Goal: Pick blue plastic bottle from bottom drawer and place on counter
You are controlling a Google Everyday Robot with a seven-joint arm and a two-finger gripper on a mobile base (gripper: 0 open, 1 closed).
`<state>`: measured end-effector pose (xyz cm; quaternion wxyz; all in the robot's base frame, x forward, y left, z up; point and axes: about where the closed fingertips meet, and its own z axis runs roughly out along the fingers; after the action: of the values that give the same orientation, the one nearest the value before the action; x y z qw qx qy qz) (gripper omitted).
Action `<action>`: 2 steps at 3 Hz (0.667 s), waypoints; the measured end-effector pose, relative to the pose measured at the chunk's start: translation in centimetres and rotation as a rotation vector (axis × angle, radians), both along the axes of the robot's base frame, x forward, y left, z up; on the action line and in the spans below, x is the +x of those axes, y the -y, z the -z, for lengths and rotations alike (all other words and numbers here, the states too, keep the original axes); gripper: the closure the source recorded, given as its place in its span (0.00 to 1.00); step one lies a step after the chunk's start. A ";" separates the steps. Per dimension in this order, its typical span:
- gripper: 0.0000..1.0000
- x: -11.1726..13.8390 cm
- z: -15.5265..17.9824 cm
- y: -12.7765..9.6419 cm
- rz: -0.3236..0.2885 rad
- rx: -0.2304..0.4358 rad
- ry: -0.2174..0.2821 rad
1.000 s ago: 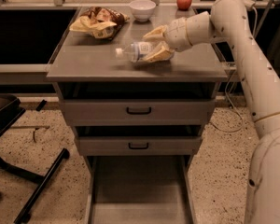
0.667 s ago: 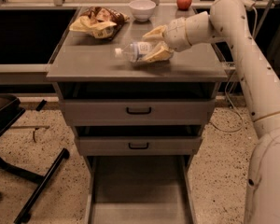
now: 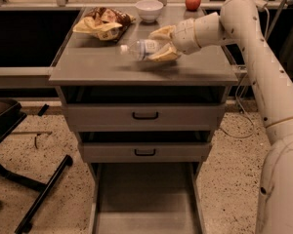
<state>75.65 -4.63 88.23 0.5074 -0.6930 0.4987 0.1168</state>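
Observation:
The blue plastic bottle [image 3: 140, 48] lies on its side, white cap pointing left, just above or on the counter [image 3: 102, 67]. My gripper [image 3: 158, 44] reaches in from the right and is opening around the bottle, one yellowish finger above it and one below. I cannot tell whether the bottle touches the counter. The bottom drawer [image 3: 145, 199] is pulled open below the cabinet and its floor is bare.
A chip bag [image 3: 103, 23] lies at the counter's back left, a white bowl [image 3: 149, 9] at the back middle, a red apple [image 3: 193, 1] at the back right. Two shut drawers with black handles [image 3: 145, 115] sit above the open one. Black chair legs [image 3: 39, 194] stand left.
The gripper and the bottle have hardly moved over the counter's middle; the gripper, shut before, is now opening.

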 end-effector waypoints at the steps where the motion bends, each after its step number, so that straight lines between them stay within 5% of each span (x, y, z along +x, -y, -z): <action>1: 0.13 0.0 0.0 0.0 0.000 0.000 0.000; 2: 0.00 0.0 0.0 0.0 0.000 0.000 0.000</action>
<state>75.65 -4.63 88.23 0.5074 -0.6930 0.4987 0.1169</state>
